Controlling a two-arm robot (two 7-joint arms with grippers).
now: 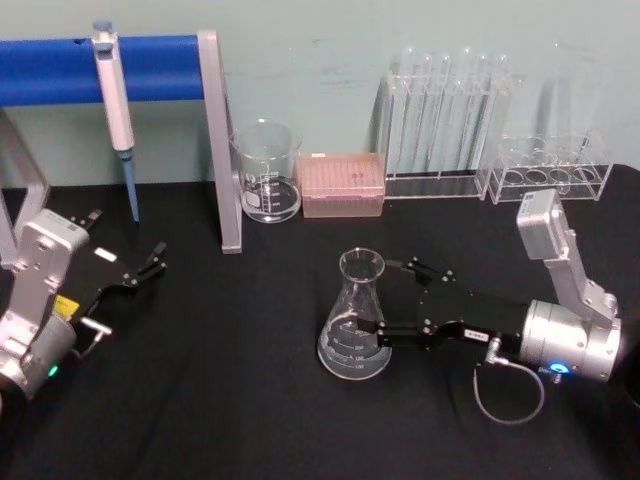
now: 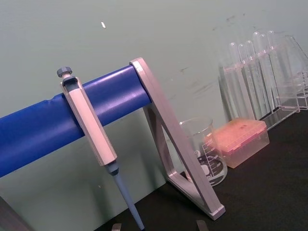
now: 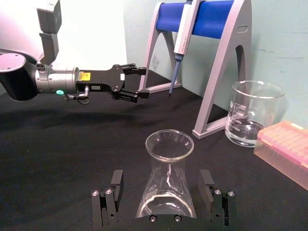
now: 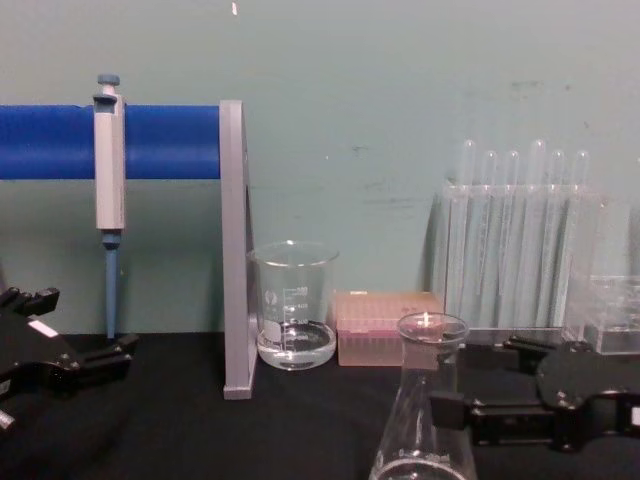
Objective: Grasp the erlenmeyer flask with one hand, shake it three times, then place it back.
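Right gripper [image 1: 392, 300]: released; we see its jaws straddling the flask's upper body, with a gap on each side.
Left gripper [image 1: 150, 263]: released, parked well apart at 9 o'clock.
Flask [image 1: 355, 335]: upright, neck vertical, at 9 o'clock from our right wrist; we judge closing comes next.

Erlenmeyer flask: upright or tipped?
Upright. The erlenmeyer flask stands base-down on the black table, rim up, between the open fingers of the right gripper; the left gripper idles apart.

Desk [image 1: 220, 400], 12 o'clock: beaker [image 1: 267, 172], pink tip box [image 1: 342, 184] at its 3 o'clock. Pipette [image 1: 115, 100] on blue stand [image 1: 50, 70], 10 o'clock. Test tubes [image 1: 445, 130], 1 o'clock.
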